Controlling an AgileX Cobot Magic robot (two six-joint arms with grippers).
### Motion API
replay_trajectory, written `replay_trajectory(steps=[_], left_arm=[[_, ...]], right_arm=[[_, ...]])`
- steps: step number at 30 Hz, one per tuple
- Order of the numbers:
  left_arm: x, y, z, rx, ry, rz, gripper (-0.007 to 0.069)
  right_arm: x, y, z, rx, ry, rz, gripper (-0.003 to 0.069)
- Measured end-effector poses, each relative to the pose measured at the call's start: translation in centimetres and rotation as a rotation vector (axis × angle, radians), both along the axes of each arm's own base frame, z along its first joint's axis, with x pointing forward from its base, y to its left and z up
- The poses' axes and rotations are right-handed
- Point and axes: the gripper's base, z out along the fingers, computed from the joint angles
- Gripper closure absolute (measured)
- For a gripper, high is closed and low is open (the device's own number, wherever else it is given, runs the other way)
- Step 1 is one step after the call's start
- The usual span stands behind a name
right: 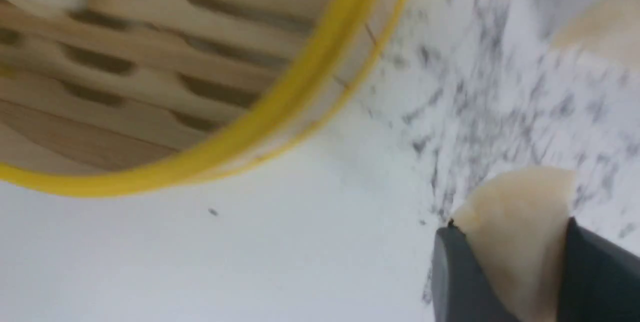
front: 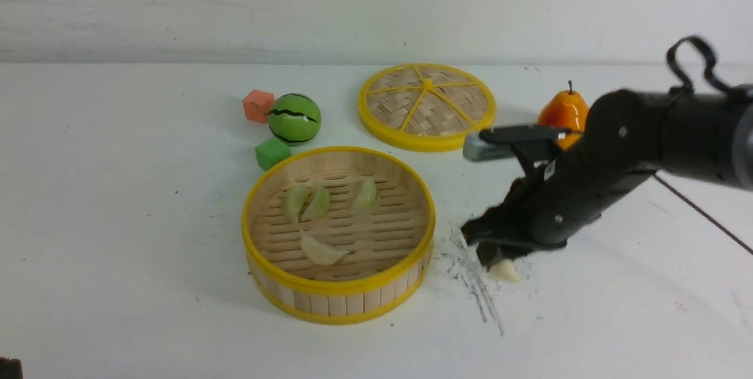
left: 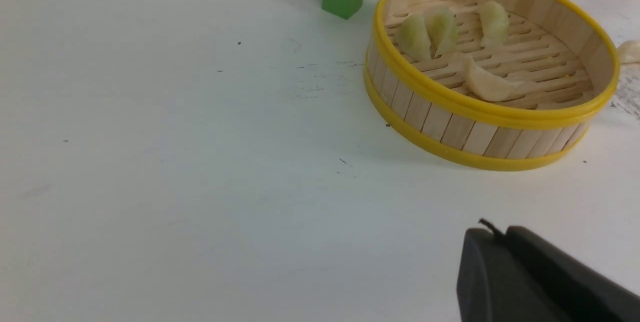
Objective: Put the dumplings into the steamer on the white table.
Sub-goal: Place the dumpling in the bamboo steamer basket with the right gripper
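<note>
Four pleated crescent dumplings [front: 318, 202], three translucent green, one cream, lie on the steamer's [front: 338, 302] slatted bamboo floor; my right fingers [right: 600, 277] pinch a fifth dumpling [right: 520, 232] just beside it; left fingers [left: 480, 272] clenched.

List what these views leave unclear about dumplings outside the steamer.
- Front view: the right gripper covers most of the cream dumpling; anything behind it is hidden.
- Right wrist view: blurred cream patch at the frame edge, unidentifiable.
- Left wrist view: cream shape cut off by the frame edge.
</note>
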Motion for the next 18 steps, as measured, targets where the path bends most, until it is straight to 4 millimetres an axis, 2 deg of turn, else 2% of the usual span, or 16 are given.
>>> replay_trajectory(steps=[3,5,7,9,11,15,18], left_arm=[[0.0,0.0,0.0,0.0,0.0,0.0,0.0596],[0.0,0.0,0.0,0.0,0.0,0.0,0.0595],[0.0,0.0,0.0,0.0,0.0,0.0,0.0592],[0.0,0.0,0.0,0.0,0.0,0.0,0.0588],[0.0,0.0,0.0,0.0,0.0,0.0,0.0587],[0.0,0.0,0.0,0.0,0.0,0.0,0.0587],[0.0,0.0,0.0,0.0,0.0,0.0,0.0585]], right_arm=[[0.3,1.8,4.9,0.089,-0.123,0.025,0.0424],[0.5,3.7,6.5,0.143,-0.164,0.052,0.0424],[0.8,6.0,6.6,0.184,-0.179,0.083,0.0424],[1.5,8.7,4.9,0.197,-0.168,0.11,0.0424],[2.4,10.2,1.9,0.184,-0.118,0.109,0.0424],[3.4,10.9,-3.3,0.143,-0.001,0.051,0.0424],[3.7,10.9,-4.5,0.133,0.019,0.03,0.0424]])
